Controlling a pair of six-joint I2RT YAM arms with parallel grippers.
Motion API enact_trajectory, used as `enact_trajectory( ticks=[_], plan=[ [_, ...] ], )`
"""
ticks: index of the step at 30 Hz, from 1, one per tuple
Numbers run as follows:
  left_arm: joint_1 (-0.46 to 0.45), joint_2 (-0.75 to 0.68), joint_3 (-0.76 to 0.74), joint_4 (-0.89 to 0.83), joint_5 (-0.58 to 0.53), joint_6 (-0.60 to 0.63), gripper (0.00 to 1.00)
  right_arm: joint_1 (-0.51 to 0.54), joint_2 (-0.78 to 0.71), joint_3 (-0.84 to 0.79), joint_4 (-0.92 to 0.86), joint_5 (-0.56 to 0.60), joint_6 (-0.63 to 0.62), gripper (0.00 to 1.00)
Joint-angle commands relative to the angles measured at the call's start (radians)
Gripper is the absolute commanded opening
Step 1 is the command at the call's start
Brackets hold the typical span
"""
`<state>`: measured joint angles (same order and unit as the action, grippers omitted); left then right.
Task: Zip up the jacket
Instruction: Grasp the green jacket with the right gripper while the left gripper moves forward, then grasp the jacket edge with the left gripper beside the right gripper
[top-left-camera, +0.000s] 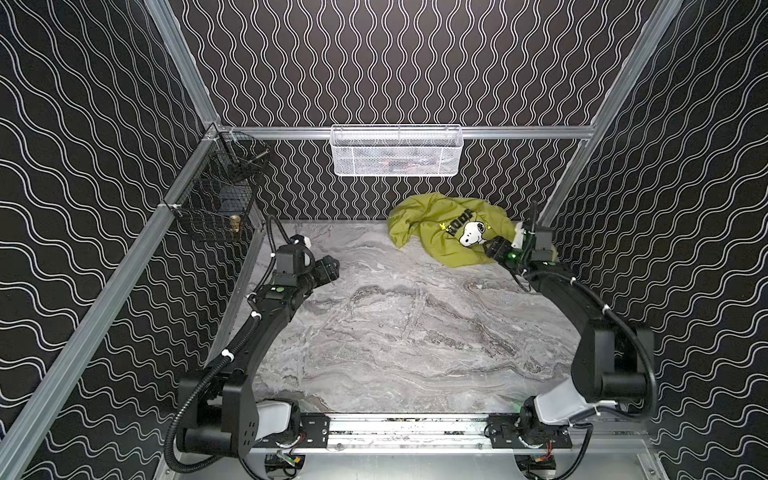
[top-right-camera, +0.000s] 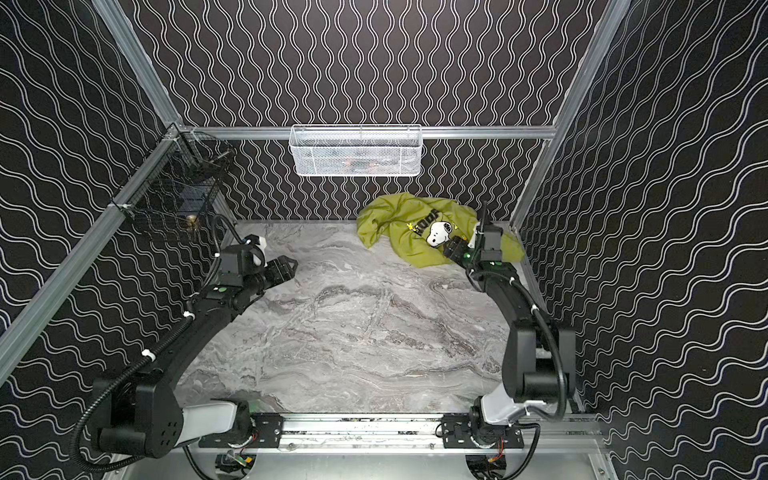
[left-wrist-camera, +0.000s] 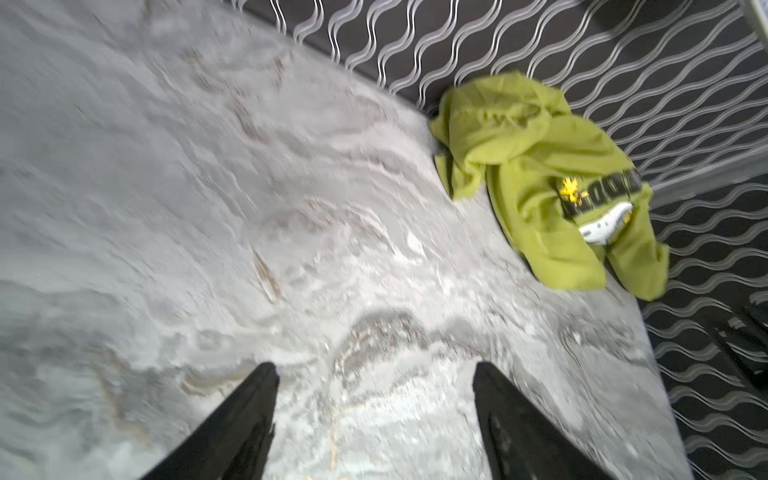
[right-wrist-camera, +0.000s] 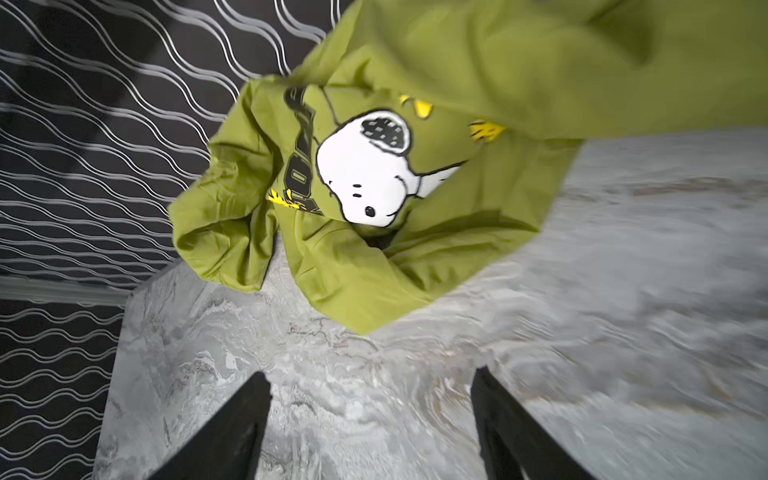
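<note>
The jacket (top-left-camera: 432, 226) (top-right-camera: 399, 232) lies crumpled in the table's far right corner, yellow-green, with a white cartoon dog print and black lettering facing up. I see no zipper in its folds. My right gripper (top-left-camera: 493, 248) (top-right-camera: 453, 247) hovers at the jacket's near right edge, beside the dog print. In the right wrist view it (right-wrist-camera: 370, 374) is open over bare table, and the jacket (right-wrist-camera: 415, 232) lies just beyond the fingertips. My left gripper (top-left-camera: 331, 268) (top-right-camera: 289, 268) hangs at the far left, open (left-wrist-camera: 374, 365) and empty, well apart from the jacket (left-wrist-camera: 536, 195).
The grey marbled table (top-left-camera: 395, 332) spans the space between the arms. A white mesh basket (top-left-camera: 397, 151) hangs on the back rail above the jacket. A black wire basket (top-left-camera: 216, 203) hangs on the left wall. Patterned walls close in behind and right of the jacket.
</note>
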<state>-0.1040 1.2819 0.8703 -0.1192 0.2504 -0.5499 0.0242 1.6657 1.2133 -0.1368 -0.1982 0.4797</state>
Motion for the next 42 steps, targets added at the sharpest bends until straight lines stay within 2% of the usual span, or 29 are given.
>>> enact_trajectory(
  ticks=[1,7,12,13,14,17,20,22,29,35,40,42],
  plan=[
    [0.001,-0.023,-0.058,0.060,0.140,-0.060,0.77,0.028,0.131,0.123,-0.128,0.051,-0.026,0.81],
    [0.001,-0.078,-0.171,0.059,0.183,-0.070,0.73,0.079,0.424,0.414,-0.241,0.169,-0.051,0.82],
    [0.001,-0.122,-0.220,0.043,0.207,-0.075,0.74,0.111,0.589,0.586,-0.296,0.240,-0.066,0.82],
    [0.001,-0.131,-0.225,0.041,0.207,-0.073,0.74,0.113,0.615,0.612,-0.304,0.238,-0.069,0.78],
    [0.001,-0.136,-0.227,0.037,0.208,-0.073,0.74,0.115,0.635,0.629,-0.307,0.226,-0.073,0.69],
    [0.001,-0.138,-0.212,0.016,0.204,-0.060,0.73,0.129,0.663,0.655,-0.316,0.177,-0.087,0.36],
    [0.001,-0.124,-0.186,-0.007,0.182,-0.054,0.70,0.168,0.611,0.579,-0.260,0.130,-0.116,0.12],
    [0.001,-0.103,-0.168,-0.017,0.169,-0.052,0.68,0.198,0.558,0.506,-0.215,0.104,-0.132,0.00],
    [0.001,-0.011,-0.098,-0.027,0.136,-0.051,0.65,0.329,0.418,0.322,-0.183,-0.019,-0.190,0.00],
    [0.000,0.054,-0.063,-0.009,0.117,-0.058,0.69,0.430,0.241,0.078,-0.116,-0.101,-0.202,0.00],
    [0.001,0.114,-0.035,0.014,0.129,-0.069,0.71,0.467,0.028,-0.168,-0.068,-0.126,-0.176,0.00],
    [0.001,0.132,-0.028,0.024,0.133,-0.075,0.72,0.459,-0.072,-0.271,-0.062,-0.089,-0.158,0.00]
  ],
)
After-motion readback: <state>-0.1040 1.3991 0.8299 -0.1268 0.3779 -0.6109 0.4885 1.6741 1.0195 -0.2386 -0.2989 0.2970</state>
